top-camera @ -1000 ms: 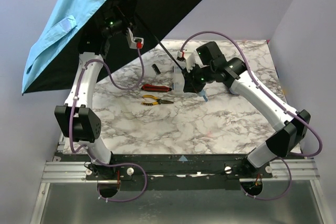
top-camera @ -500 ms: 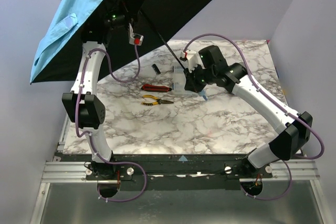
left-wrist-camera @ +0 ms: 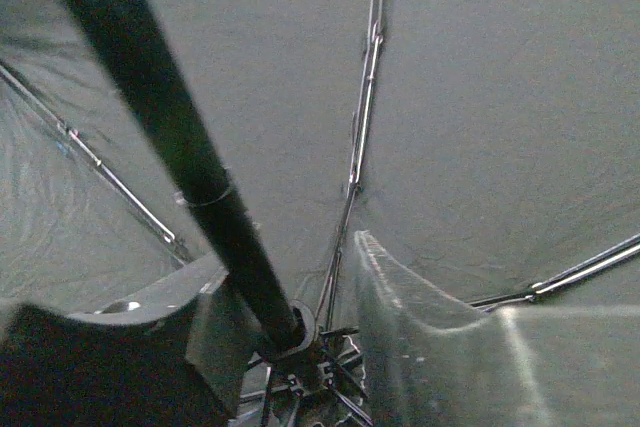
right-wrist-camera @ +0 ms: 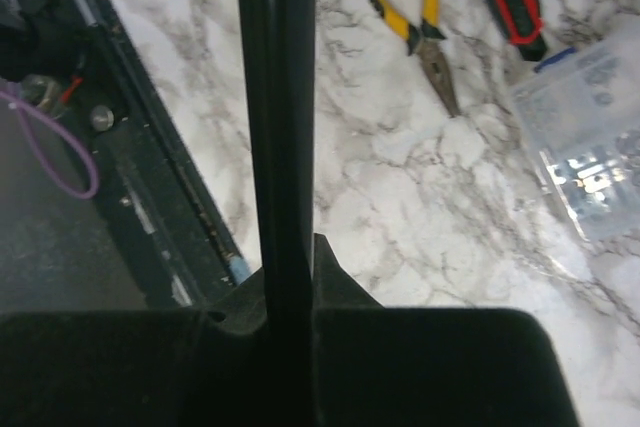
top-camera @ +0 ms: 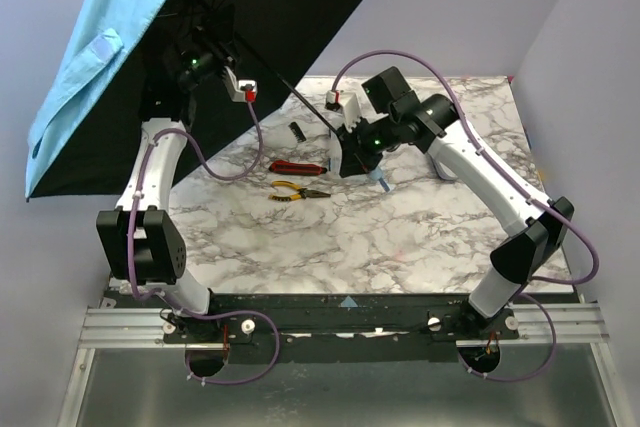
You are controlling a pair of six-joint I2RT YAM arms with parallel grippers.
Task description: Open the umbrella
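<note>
Sky-blue canopy [top-camera: 85,67] is fully spread: umbrella [top-camera: 280,7] is open, black underside toward the top camera. It is tilted over the far-left corner of the surface [top-camera: 400,237] and hangs out past the left edge.

Left jaws: up under the canopy at the hub. Wrist view has the shaft [left-wrist-camera: 170,127] running down between the two fingers to the runner [left-wrist-camera: 300,342]. It sits close against the dark finger [left-wrist-camera: 110,367], with a visible gap to the pale finger [left-wrist-camera: 430,347]. Jaws stand apart, nothing clamped. Ribs [left-wrist-camera: 365,97] fan out behind.

Right jaws: clenched on the lower shaft [right-wrist-camera: 280,127], which passes straight through the grip in the wrist view. From above, this grip point is over the far-middle of the surface, and the pale-blue handle [top-camera: 383,185] pokes out just below it, toward the surface. The shaft slants from there up and left into the canopy.

Lying on the surface, apart from the umbrella: yellow-handled pliers [top-camera: 298,190], red-handled tool [top-camera: 297,167] just beyond them, and a clear box [right-wrist-camera: 590,137] near both.
</note>
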